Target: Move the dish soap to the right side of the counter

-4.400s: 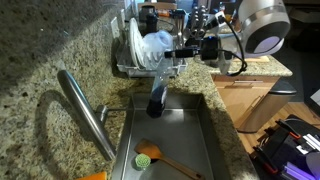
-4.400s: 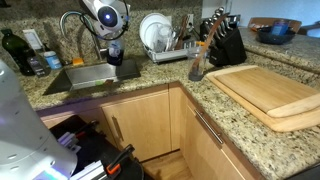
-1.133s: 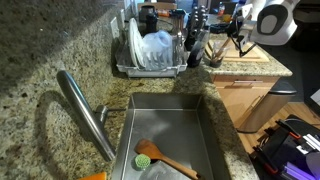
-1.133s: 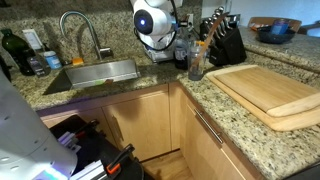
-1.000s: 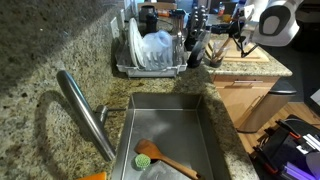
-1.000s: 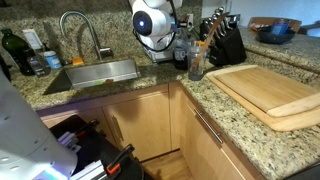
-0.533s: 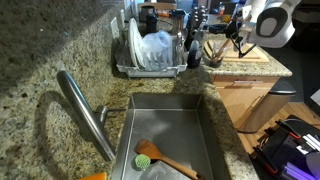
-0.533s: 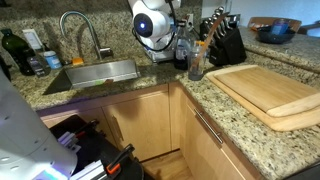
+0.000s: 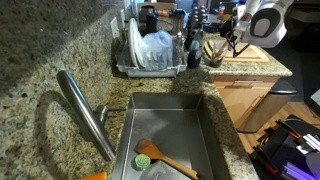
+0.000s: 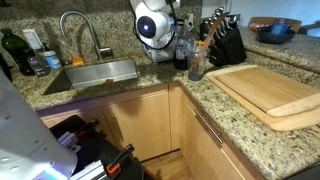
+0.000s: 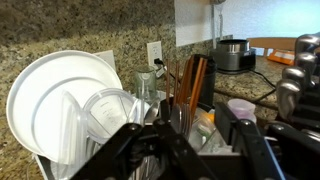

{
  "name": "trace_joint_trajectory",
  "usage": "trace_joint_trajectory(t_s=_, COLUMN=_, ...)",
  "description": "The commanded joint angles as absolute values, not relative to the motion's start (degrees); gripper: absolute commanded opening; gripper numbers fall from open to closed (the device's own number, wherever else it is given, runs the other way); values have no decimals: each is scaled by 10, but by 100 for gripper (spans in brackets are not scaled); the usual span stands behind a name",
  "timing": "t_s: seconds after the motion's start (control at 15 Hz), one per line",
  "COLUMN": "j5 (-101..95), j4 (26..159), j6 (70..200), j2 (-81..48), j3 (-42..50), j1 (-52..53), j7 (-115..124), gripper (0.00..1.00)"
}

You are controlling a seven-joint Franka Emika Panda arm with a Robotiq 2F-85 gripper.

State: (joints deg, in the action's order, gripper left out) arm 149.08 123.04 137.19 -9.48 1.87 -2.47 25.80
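The dish soap, a small bottle with dark liquid (image 10: 181, 58), stands upright on the granite counter (image 10: 150, 86) right of the sink, beside a glass of utensils (image 10: 196, 66). My gripper (image 10: 179, 46) hovers just over the bottle. In the wrist view the jaws (image 11: 195, 135) are partly open with nothing clamped between them. Beyond them are the dish rack's plates and utensils, and a pale cap (image 11: 240, 105) beside the right finger. In an exterior view my gripper (image 9: 212, 50) is at the utensil glass; I can make out the bottle there.
A dish rack with white plates (image 10: 160, 35) (image 9: 150, 50) (image 11: 70, 110) stands behind the gripper. A knife block (image 10: 225, 42) and a wooden cutting board (image 10: 265, 90) lie to the right. The steel sink (image 9: 165, 120) holds a green scrub brush (image 9: 150, 157). The faucet (image 10: 80, 25) is at the left.
Since 4.4 s ago the arm has moved from the sink's right edge to the counter by the utensil glass. Over the last second it only shifted slightly.
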Motion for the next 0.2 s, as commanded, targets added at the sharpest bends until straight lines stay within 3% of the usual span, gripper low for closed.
trace_joint_trajectory(t_s=0.0, j5=1489, j4=1230, j6=1371, j2=-95, j3=16, j1=-28, j7=259, gripper=51)
trace_joint_trajectory(t_s=0.13, j5=1489, j4=1230, j6=1371, j2=-95, j3=16, j1=-28, j7=259, gripper=51)
